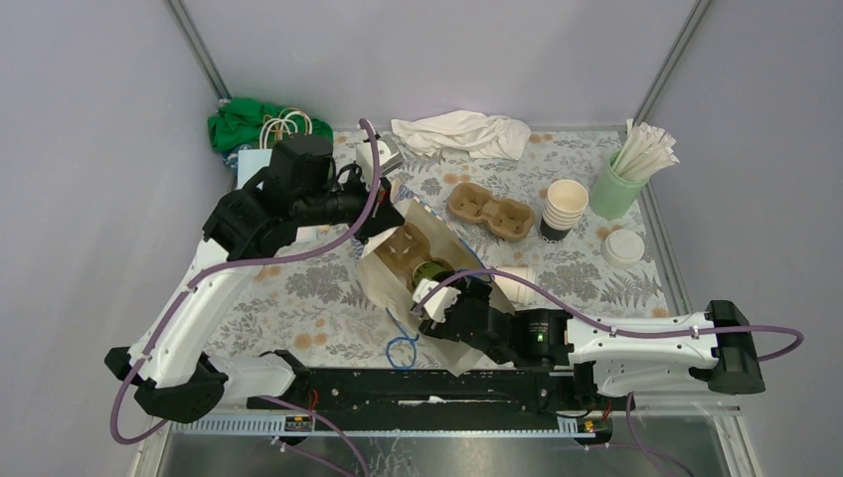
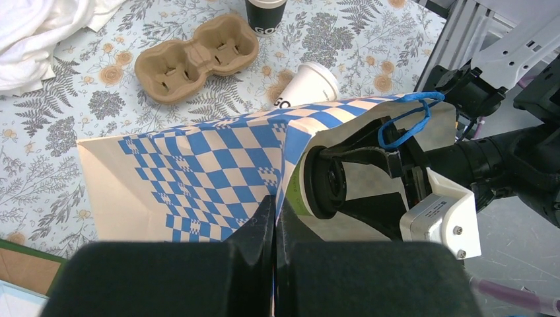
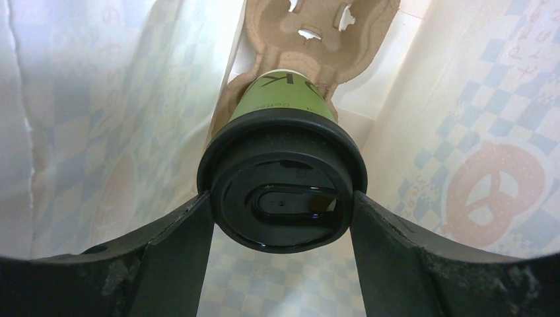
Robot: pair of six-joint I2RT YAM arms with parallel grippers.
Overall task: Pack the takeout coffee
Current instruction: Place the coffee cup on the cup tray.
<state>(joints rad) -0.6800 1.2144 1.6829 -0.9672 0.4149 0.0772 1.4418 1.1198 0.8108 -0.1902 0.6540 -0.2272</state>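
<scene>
A green takeout coffee cup [image 3: 282, 99] with a black lid [image 3: 277, 168] lies inside the blue-checked paper bag [image 2: 198, 172], its base in a brown cardboard carrier [image 3: 317, 39]. My right gripper [image 3: 282, 197] reaches into the bag mouth and holds the lid, one finger on each side. My left gripper [image 2: 275, 218] is shut on the bag's upper edge and holds the mouth up. In the top view, bag [image 1: 398, 288], cup [image 1: 429, 270] and right gripper [image 1: 435, 298] sit at the table's centre front.
A second, empty carrier [image 1: 489, 211] lies behind the bag. A stack of paper cups [image 1: 565, 207], a white lid [image 1: 623, 246] and a mint tumbler of straws [image 1: 618, 189] stand at the right. A white-lidded cup [image 1: 517, 283] lies beside the bag. A white cloth [image 1: 462, 132] lies at the back.
</scene>
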